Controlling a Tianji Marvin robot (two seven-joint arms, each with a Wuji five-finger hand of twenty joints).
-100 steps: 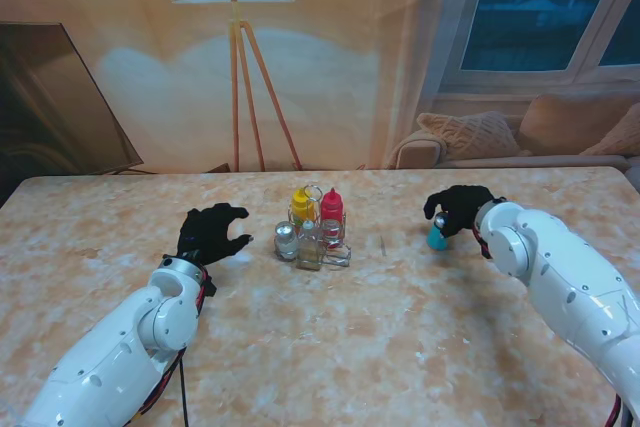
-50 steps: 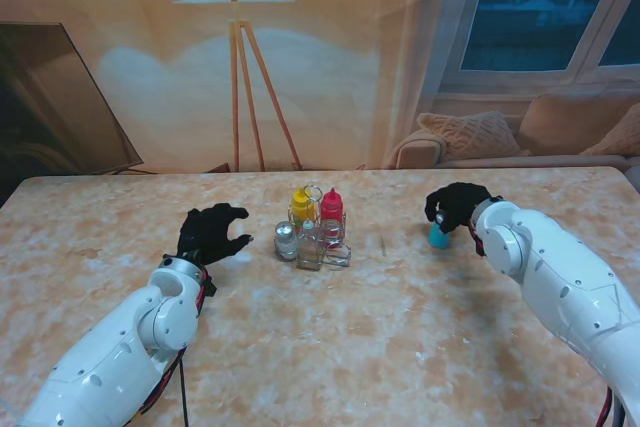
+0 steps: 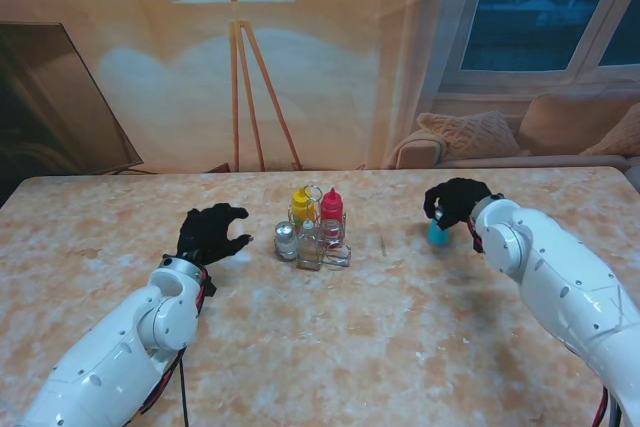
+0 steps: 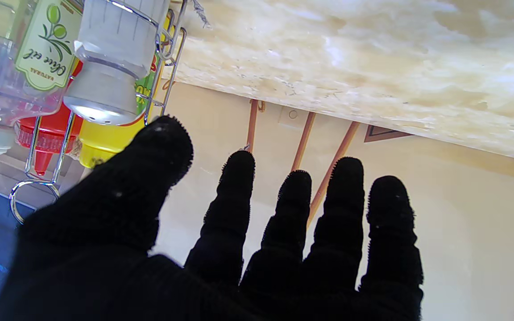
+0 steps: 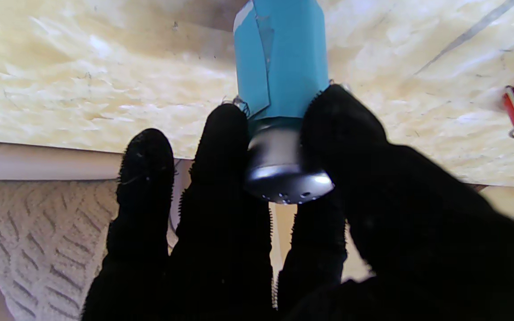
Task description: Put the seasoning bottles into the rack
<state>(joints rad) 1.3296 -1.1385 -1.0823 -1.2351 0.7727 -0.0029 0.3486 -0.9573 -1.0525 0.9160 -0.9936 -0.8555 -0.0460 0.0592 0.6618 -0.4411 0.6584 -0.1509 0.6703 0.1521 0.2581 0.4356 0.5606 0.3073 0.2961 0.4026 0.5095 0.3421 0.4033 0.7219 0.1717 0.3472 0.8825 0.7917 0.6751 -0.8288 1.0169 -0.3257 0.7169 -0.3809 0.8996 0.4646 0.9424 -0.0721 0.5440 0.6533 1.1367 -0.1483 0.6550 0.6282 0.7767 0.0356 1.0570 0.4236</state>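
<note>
A blue shaker bottle (image 3: 437,234) (image 5: 279,58) with a silver perforated cap stands on the table at the right. My right hand (image 3: 456,203) (image 5: 283,214) is shut on it, thumb and fingers pinching the cap. The wire rack (image 3: 318,237) (image 4: 38,178) sits mid-table and holds a yellow bottle (image 3: 300,204), a red bottle (image 3: 332,207), an olive-oil bottle (image 4: 38,49) and a grey-capped shaker (image 3: 286,239) (image 4: 105,67). My left hand (image 3: 210,232) (image 4: 221,240) rests open just left of the rack, fingers spread, touching nothing.
The marble-patterned table (image 3: 380,327) stretches between the rack and the blue bottle. A floor lamp (image 3: 235,67) and a sofa with cushions (image 3: 470,132) stand behind the far edge of the table.
My right hand has closed a little more over the blue bottle's cap and shifted slightly away from me. The left hand and the rack have not moved.
</note>
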